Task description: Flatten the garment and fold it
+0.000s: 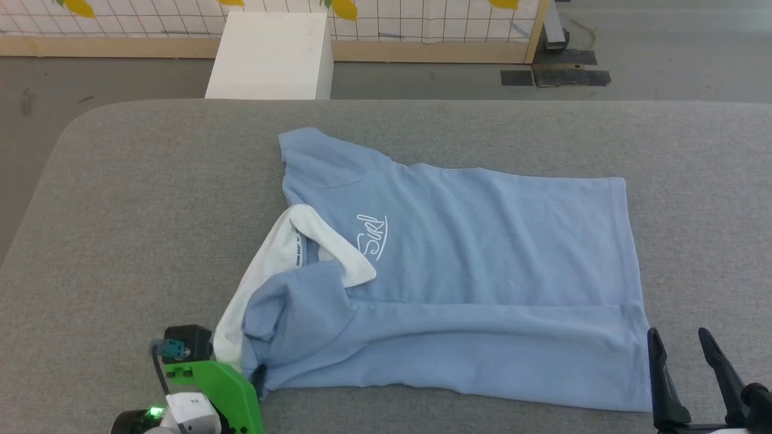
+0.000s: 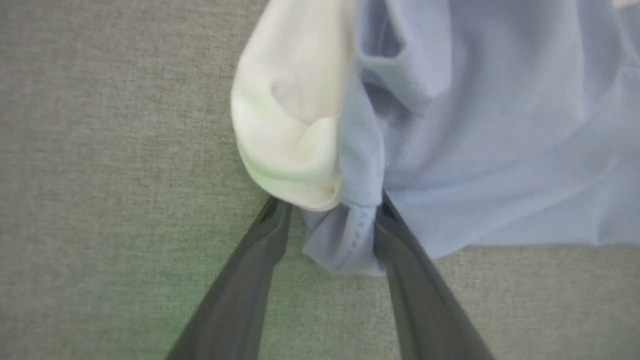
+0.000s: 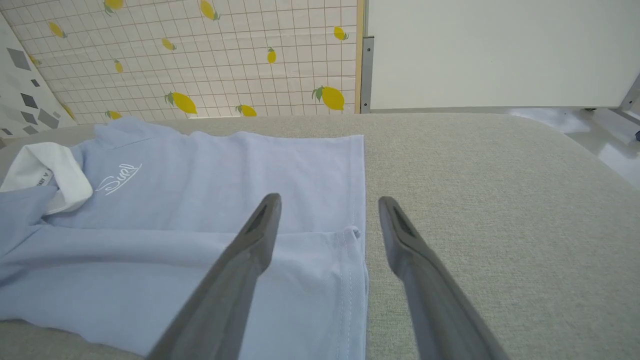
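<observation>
Light blue soft cloth: the garment [image 1: 482,253] lay front up in the middle of the grey surface [image 1: 151,211], with its collar end to the left and its hem to the right.
White collar [image 1: 283,253]: it was turned out and rumpled at the near left, with its pale inside showing.
Far sleeve [image 1: 319,157]: it was spread flat at the far left.
Near edge: a long strip along the near side appeared folded over onto the body, with a crease running left to right. The near sleeve sat bunched beside the collar.
Left hand [image 2: 328,204]: it was at the near left corner, fingers spread either side of a bunched tuck of blue fabric. The cloth touched one finger, but I saw no pinch on it.
Right hand [image 1: 678,334]: it was spread wide and held nothing, poised just by the near right corner of the hem.
Done so far, by my reckoning: the body was largely smoothed, and one lengthwise fold seemed to be in place.
Left to do: tidy the collar and near sleeve, bring in the far side and its sleeve, then fold across into a compact packet.
Chest logo [image 1: 372,236]: white script that read something like "Surf", though I wouldn't swear to the last letter.
Neck print [image 1: 298,253]: small dark lettering inside the collar, too tiny to read.
</observation>
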Motion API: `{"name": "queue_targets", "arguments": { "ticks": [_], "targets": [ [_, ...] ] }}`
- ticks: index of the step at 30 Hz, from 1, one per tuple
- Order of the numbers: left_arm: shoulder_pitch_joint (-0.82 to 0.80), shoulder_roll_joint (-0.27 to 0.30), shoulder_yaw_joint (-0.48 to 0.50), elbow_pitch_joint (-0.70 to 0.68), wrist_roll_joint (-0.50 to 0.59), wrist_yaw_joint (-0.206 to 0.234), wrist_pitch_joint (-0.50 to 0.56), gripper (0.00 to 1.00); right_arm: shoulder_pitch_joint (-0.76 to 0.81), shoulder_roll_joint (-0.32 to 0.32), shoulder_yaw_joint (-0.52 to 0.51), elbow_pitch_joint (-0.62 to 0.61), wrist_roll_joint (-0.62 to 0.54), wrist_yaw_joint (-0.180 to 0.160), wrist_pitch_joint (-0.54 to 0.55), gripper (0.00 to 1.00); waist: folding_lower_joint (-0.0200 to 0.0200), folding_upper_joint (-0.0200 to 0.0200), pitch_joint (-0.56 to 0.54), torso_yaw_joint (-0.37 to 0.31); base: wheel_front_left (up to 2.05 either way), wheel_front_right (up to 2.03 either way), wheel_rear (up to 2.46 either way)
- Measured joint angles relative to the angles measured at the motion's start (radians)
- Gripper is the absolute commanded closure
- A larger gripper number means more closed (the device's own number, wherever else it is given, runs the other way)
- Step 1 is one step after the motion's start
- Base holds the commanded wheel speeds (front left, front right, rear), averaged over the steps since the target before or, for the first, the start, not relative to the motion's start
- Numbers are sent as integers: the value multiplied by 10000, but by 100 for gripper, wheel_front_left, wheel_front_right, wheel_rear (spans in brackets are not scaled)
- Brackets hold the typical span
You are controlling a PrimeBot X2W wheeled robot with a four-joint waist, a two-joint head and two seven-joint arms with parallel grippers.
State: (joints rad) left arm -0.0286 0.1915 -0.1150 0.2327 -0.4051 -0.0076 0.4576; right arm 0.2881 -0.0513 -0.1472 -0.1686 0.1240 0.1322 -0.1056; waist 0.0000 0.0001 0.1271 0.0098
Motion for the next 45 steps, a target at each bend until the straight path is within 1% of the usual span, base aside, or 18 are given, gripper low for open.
{"name": "queue_targets", "arguments": {
  "ticks": [6, 7, 11, 15, 20, 22, 23, 27, 34, 35, 36, 37, 38, 42, 45],
  "targets": [
    [-116, -226, 221, 215, -401, -138, -671, 100, -42, 0, 4, -10, -12, 0, 88, 0, 0, 0, 67, 5, 0, 0, 0],
    [-57, -347, 416, -8, -755, -222, -984, 100, -121, 0, 81, -84, -94, 0, 194, 0, 0, 0, 95, 16, 0, 0, 0],
    [284, -414, 535, -679, -917, -282, -1233, 100, -343, 2, 111, -374, 23, 0, 706, 0, 0, 0, 181, 47, 0, 0, 0],
    [700, -412, 552, -1375, -995, -280, -1262, 100, -619, -105, 0, -575, 174, 0, 2040, 0, 0, 0, 332, 63, 0, 0, 0],
    [809, -418, 447, -2077, -1007, -265, -1248, 100, -840, -184, -698, -570, 725, 0, 4589, 0, 1, -1, 546, 77, 0, 0, 0],
    [800, -430, 403, -2199, -1055, -263, -1241, 100, -828, -374, -702, -571, 763, -2, 5446, 0, 1, 0, 618, 99, 0, 0, 0],
    [787, -441, 336, -2318, -1058, -253, -1160, 100, -813, -410, -746, -443, 874, -2, 6579, 0, 1, -1, 724, 124, 0, 0, 0],
    [732, -449, 249, -2408, -1068, -253, -1099, 100, -816, -426, -698, -322, 880, -2, 7367, 0, 1, 0, 842, 174, 0, 0, 0],
    [634, -439, 211, -2466, -1087, -251, -1001, 100, -882, -253, -648, 593, 890, -2, 7476, 0, 1, -1, 950, 277, 0, 0, 0],
    [629, -435, 215, -2468, -1089, -249, -982, 100, -988, -245, -654, 748, 918, 0, 7426, 21, 1, 0, 966, 278, 0, 0, 0],
    [627, -437, 221, -2470, -1118, -249, -982, 100, -1086, -244, -662, 849, 965, -2, 7371, 56, 1, 0, 975, 273, 0, 0, 0],
    [624, -439, 242, -2470, -1181, -242, -982, 100, -1184, -247, -637, 911, 980, -2, 7325, 87, 1, 0, 976, 260, 0, 0, 0],
    [622, -439, 263, -2470, -1235, -224, -982, 100, -1252, -244, -617, 970, 989, -2, 7277, 100, 1, 0, 972, 245, 0, 0, 0],
    [623, -483, 430, -2454, -1532, -224, -982, 100, -1406, -226, -545, 1101, 1154, 0, 7193, 100, 1, -1, 930, 161, 0, 0, 0],
    [626, -617, 667, -2502, -2048, -238, -997, 100, -1444, -257, -602, 1078, 1306, 2, 7116, 100, 1, 0, 853, 91, 0, 0, 0]
  ]
}}
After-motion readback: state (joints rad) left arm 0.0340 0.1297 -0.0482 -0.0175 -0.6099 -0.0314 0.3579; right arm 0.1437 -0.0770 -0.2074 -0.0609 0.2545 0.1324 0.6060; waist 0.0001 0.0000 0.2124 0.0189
